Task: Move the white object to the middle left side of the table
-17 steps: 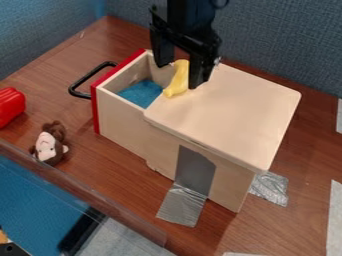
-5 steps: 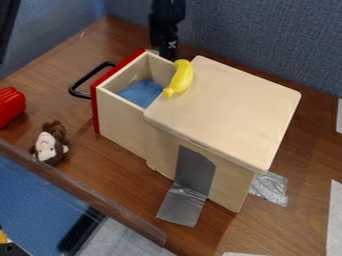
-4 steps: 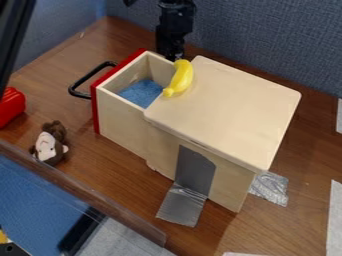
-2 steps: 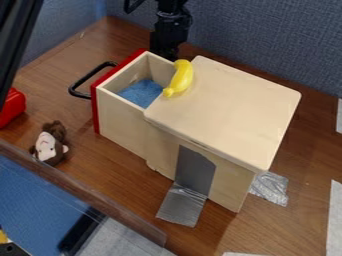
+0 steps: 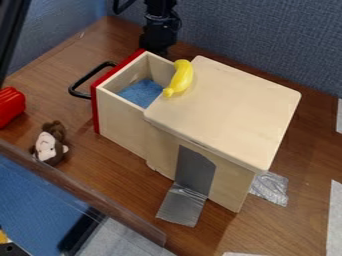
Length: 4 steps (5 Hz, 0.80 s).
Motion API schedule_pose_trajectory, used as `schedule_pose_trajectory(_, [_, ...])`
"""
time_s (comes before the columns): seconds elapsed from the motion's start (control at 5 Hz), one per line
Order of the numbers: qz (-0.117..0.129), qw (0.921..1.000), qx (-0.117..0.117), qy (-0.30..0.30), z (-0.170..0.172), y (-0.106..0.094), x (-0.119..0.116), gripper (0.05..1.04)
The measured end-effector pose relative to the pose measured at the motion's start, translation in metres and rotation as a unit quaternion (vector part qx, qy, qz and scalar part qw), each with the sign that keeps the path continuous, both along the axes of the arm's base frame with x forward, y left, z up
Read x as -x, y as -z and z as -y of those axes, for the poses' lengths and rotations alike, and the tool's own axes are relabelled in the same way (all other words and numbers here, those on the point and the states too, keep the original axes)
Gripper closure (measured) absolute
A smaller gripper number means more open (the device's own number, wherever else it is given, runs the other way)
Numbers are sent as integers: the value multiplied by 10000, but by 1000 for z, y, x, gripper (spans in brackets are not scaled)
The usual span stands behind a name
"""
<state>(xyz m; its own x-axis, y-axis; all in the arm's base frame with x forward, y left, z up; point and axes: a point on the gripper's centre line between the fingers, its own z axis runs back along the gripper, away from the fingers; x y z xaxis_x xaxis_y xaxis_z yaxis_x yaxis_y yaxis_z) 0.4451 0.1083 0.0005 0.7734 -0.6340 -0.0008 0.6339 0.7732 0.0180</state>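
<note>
Honestly, I cannot tell where the white object is lying. Near the view's top, the black two-finger gripper (image 5: 157,44) is hanging behind the open, red-fronted wooden drawer (image 5: 123,118); whether it is standing apart, together or clamped on something, I cannot tell. 1 curved yellow banana (image 5: 180,78) is resting at the pale wooden box's flat top (image 5: 230,107), along the edge beside the drawer's opening. Further left, 1 brown plush monkey (image 5: 49,143) is lying on the brown wooden table (image 5: 110,162), and 1 red ridged object (image 5: 9,106) is sitting at the view's left edge.
</note>
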Motion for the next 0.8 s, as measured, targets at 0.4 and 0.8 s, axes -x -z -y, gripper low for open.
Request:
schedule_pose_trajectory(0.4, [-65, 9998, -20, -201, -2, -1, 8, 131])
schedule_pose_trajectory(0.8, [-53, 9986, -50, -528, -13, -2, 10, 526])
